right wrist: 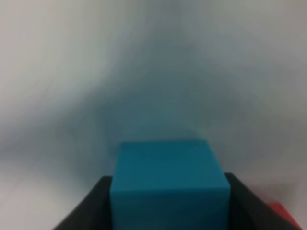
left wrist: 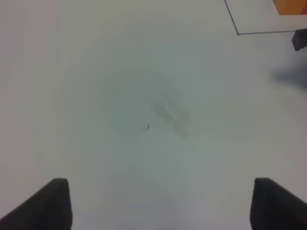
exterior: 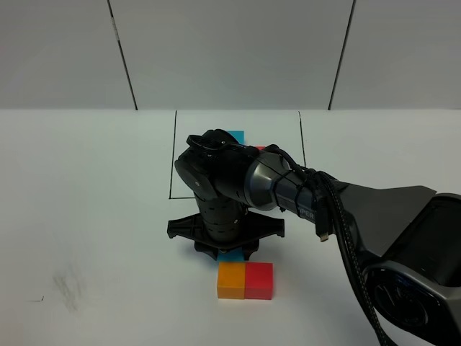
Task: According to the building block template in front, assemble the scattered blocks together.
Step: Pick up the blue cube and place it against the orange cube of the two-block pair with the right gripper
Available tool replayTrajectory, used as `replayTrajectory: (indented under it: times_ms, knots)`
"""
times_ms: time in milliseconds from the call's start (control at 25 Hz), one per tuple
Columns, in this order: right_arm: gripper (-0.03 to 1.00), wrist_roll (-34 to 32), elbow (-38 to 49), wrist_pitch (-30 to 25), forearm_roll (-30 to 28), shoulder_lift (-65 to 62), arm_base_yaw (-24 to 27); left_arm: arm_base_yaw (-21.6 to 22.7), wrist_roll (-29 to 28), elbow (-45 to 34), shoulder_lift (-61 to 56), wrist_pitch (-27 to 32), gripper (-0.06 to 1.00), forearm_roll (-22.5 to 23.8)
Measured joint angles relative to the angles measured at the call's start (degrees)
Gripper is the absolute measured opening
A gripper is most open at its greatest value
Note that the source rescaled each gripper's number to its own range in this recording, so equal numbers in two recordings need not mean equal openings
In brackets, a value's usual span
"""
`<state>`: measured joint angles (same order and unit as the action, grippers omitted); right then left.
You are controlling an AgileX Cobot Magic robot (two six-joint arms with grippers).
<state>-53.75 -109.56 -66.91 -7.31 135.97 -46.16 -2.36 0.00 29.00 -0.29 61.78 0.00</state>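
Observation:
The orange cube (exterior: 232,280) and the red cube (exterior: 259,280) sit side by side, touching, near the table's front. My right gripper (exterior: 229,251) points down just behind them, shut on the sky-blue cube (right wrist: 168,179). A sliver of that cube (exterior: 232,256) shows under the gripper, right behind the orange cube. The red cube's corner (right wrist: 283,213) shows in the right wrist view. The template is mostly hidden behind the right arm: its blue cube (exterior: 237,135), a bit of red (exterior: 258,148) and the black frame (exterior: 174,158) show. My left gripper (left wrist: 163,206) is open and empty over bare table.
The right arm (exterior: 346,209) stretches across from the right front to the middle. In the left wrist view the frame's corner (left wrist: 237,32) and the template's orange cube (left wrist: 290,5) are at the picture's edge. Faint smudges (exterior: 68,288) mark the left of the white table.

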Motion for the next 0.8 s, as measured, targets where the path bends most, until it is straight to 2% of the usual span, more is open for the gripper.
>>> replayTrajectory:
  times_ms: [360,440,600,680,800]
  knots:
    - [0.0,1.35,0.0,1.32,1.0,0.0,0.0,0.0,0.0,0.0,0.0,0.0,0.65,0.0]
    - [0.07,2.96,0.0,2.69,1.2,0.17,0.0,0.0,0.0,0.0,0.0,0.0,0.65,0.0]
    - [0.43,6.87,0.07,4.34,1.99,1.26,0.0,0.0,0.0,0.0,0.0,0.0,0.65,0.0]
    - [0.65,8.94,0.07,4.34,1.93,1.26,0.0,0.0,0.0,0.0,0.0,0.0,0.65,0.0]
    - [0.91,11.14,0.07,3.83,0.13,1.06,0.0,0.0,0.0,0.0,0.0,0.0,0.65,0.0]
